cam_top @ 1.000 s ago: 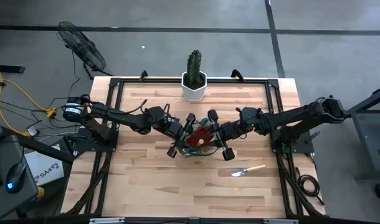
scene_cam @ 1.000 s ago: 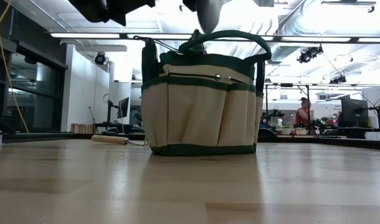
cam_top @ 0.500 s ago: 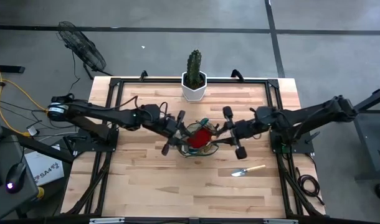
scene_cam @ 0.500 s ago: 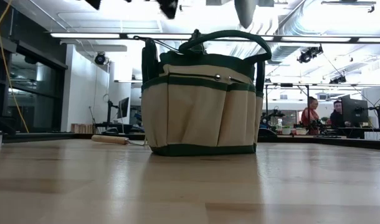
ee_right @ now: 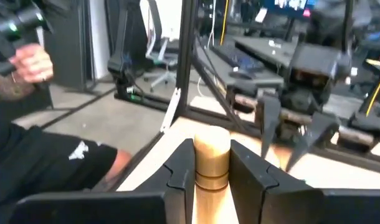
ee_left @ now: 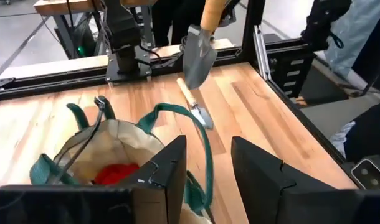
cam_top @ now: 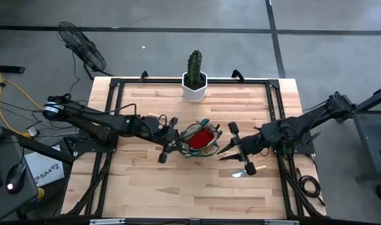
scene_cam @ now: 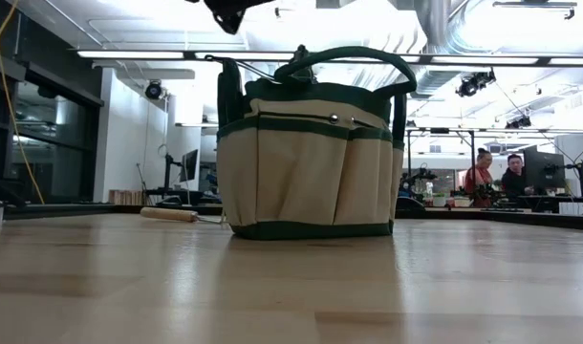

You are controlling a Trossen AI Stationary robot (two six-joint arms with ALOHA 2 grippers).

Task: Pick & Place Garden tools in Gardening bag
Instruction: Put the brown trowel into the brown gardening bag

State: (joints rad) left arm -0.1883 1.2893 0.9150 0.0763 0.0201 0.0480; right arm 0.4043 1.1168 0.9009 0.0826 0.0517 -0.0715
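Gardening bag stood upright mid-bench, red glove showing inside its open top.

Right hand hung over the bench just right of the bag, fingers clamped on the wooden handle of a trowel; in the left wrist view its blade pointed down, clear of the wood. A second trowel lay flat on the bench beyond the bag, partly hidden from above, probably under the right hand.

Left hand sat at the bag's left edge, fingers parted, nothing between them.

Cactus in white pot at the far bench edge.
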